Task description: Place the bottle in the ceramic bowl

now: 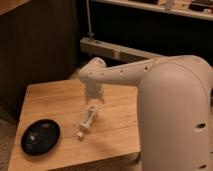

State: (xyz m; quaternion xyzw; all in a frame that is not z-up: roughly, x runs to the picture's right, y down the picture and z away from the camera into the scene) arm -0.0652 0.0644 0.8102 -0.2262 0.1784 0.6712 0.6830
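The bottle [86,120] is small, slim and translucent white. It lies on its side on the wooden table [55,100], cap end pointing to the front left. The ceramic bowl [41,136] is shallow, round and glossy black, and sits at the table's front left corner, a short way left of the bottle. It holds nothing. My gripper [93,101] hangs from the white arm just above the bottle's far end, pointing down at the table. I cannot tell whether it touches the bottle.
The arm's large white body [172,110] fills the right side and hides the table's right edge. A metal rail [115,50] and dark shelving stand behind the table. The floor lies beyond the table's left and front edges.
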